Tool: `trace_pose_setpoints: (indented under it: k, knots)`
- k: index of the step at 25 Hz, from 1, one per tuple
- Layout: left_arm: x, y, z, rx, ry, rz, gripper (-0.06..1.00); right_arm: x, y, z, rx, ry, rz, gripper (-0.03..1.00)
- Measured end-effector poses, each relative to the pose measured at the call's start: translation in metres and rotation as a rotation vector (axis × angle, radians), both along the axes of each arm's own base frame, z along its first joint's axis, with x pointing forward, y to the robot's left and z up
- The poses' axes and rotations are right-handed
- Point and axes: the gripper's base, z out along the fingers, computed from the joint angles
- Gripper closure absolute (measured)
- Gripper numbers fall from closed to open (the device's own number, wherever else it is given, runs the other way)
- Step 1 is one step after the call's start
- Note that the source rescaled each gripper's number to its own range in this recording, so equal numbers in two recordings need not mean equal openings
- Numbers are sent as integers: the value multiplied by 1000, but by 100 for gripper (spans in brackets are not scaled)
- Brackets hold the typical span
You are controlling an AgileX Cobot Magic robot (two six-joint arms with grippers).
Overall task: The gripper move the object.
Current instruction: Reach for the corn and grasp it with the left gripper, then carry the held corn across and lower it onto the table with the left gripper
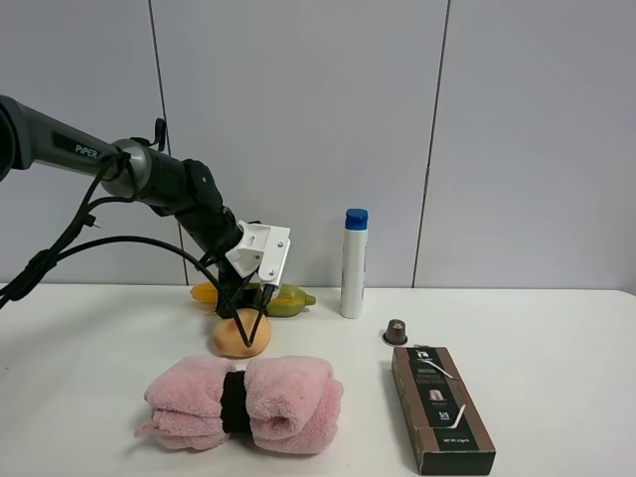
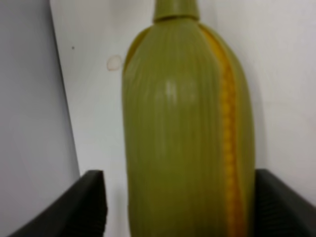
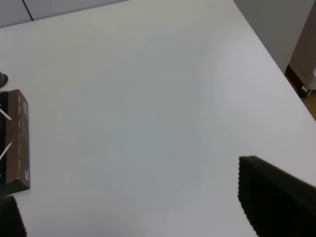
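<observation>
Two jaws of the spread left hand [image 2: 178, 197] flank the corn cob [image 2: 182, 123], one side gapped.

A pink rolled towel [image 1: 243, 402] lies at the front of the white surface [image 1: 556, 338], with a tan ball [image 1: 227, 340] just behind it. Further right are an upright white bottle [image 1: 354, 268], a small capsule [image 1: 396, 332] and a brown box [image 1: 441, 408].

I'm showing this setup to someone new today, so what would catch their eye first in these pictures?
First, the dark arm coming in from the left, its gripper straddling the green-husked corn at the back of the table, with a gap showing on one side. Then the pink towel at the front, with a tan ball just behind it.
</observation>
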Motion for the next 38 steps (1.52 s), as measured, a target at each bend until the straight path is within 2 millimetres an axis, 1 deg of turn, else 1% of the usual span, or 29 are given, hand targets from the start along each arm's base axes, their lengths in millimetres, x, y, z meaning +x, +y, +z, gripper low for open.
trace_pose_setpoints:
  k: [3,4,5,15,20,23,26,31,34,38]
  knots:
    - [0,0,-2,2,2,-1,88,0,0,0,0,0,0,-3]
    - [0,0,-2,2,2,-1,92,0,0,0,0,0,0,-3]
    - [0,0,-2,2,2,-1,94,0,0,0,0,0,0,-3]
    - [1,1,-2,14,-7,-6,94,0,0,0,0,0,0,-3]
    - [0,2,5,20,-10,-3,94,0,0,0,0,0,0,-3]
    - [-1,3,18,23,-13,12,94,0,0,0,0,0,0,-3]
    - [-3,5,36,25,-17,27,94,0,0,0,0,0,0,-3]
    - [-14,7,68,-16,68,98,94,0,0,0,0,0,0,-3]
    - [-23,11,92,-25,123,145,94,0,0,0,0,0,0,-3]
    - [-40,18,135,-38,174,225,94,0,0,0,0,0,0,-3]
